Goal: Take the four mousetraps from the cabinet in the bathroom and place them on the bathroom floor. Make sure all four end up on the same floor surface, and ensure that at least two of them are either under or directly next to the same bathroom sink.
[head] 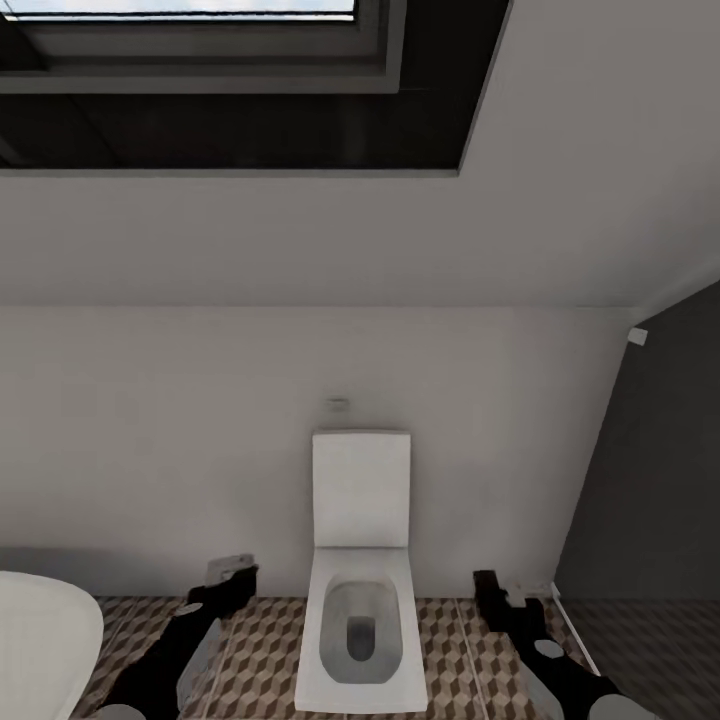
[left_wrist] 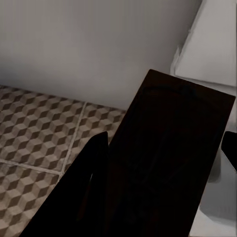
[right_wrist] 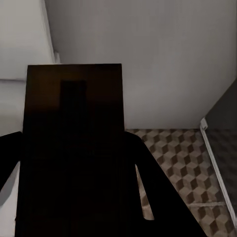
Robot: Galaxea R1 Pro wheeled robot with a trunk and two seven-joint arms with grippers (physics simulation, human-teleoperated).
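Two mousetraps and no cabinet are in view. The bathroom floor [head: 260,645] with its brown, beige and white cube tiles runs along the foot of a white wall, and is seen again in the wrist views [left_wrist: 39,128] [right_wrist: 182,153]. My left gripper [head: 232,573] hangs low over the tiles to the left of a white toilet. My right gripper [head: 490,588] hangs to the toilet's right. In each wrist view the dark fingers [left_wrist: 173,148] [right_wrist: 74,143] stand apart, with a dark flat mousetrap between them.
A white toilet [head: 360,560] with raised lid stands against the wall straight ahead. A white rounded basin or tub edge [head: 40,640] sits at the lower left. A dark enclosure wall [head: 650,480] rises at the right. A skylight [head: 180,40] is overhead.
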